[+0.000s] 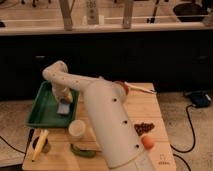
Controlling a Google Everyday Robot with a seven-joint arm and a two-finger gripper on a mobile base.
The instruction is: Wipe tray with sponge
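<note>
So the gripper (65,98) is down inside the tray, over by its right side. The sponge (64,108) sits directly under it and a touch nearer to us, touching it or as good as. Whether the gripper actually has hold of the sponge, I can't tell, since the wrist hides the tip. The sponge lies flat on the tray floor. Its long side seems to run left-right, but don't quote me.

The bare green floor of the tray (39,109) opens out to the gripper's left, so my guess is the wipe has to sweep that way, pressing down. There's only one arm, so no choice there.

Further out on the gripper's near side, a cup (77,128) stands on the table (150,107) just off the tray's rim. It looks safely out of the way of a leftward stroke.
</note>
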